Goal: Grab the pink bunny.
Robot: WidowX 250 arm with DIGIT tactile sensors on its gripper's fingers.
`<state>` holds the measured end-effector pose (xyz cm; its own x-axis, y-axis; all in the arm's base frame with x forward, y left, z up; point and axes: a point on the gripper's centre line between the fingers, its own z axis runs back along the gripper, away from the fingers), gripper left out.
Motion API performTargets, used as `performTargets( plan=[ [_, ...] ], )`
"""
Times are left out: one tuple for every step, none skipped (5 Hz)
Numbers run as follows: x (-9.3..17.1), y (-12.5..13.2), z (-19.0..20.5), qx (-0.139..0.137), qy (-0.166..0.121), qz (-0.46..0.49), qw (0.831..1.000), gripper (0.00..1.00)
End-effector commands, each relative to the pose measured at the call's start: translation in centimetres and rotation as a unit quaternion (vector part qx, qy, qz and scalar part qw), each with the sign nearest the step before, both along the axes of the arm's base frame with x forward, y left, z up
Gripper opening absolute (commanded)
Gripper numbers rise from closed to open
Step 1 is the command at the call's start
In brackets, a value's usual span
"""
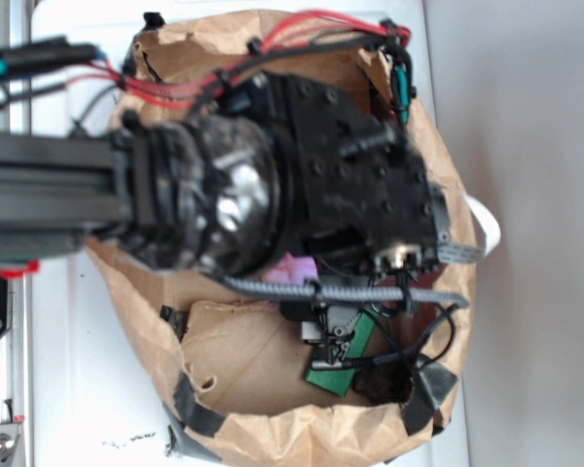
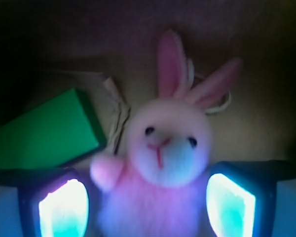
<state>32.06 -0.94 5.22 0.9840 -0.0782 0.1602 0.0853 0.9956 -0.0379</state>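
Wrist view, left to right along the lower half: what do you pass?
Left finger pad → green block just above it → pink bunny between the pads → right finger pad.

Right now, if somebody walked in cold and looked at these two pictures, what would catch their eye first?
In the wrist view, the pink bunny fills the middle, ears up, sitting between the two glowing pads of the claw, with a green block to its left. In the exterior view, the black arm hangs over a brown paper bag, hiding most of the inside.
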Motion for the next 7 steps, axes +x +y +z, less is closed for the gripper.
performTargets(
  plan=[
    [-1.0,-1.2,-1.2,0.020,-0.022,-0.027,0.999,0.00],
    [-1.1,-0.6,-0.7,0.017,-0.037,-0.024,0.999,0.00],
    [-1.2,0.6,0.9,0.005,-0.040,-0.010,0.999,0.00],
    [-2.0,2.1,4.2,-0.024,-0.027,-0.004,0.999,0.00],
    [-3.0,3.7,8.9,-0.047,-0.006,0.028,0.998,0.00],
    [-3.4,5.1,10.9,-0.046,-0.016,0.058,0.997,0.00],
    [-4.4,5.9,12.1,-0.043,-0.027,0.063,0.997,0.00]
  ],
)
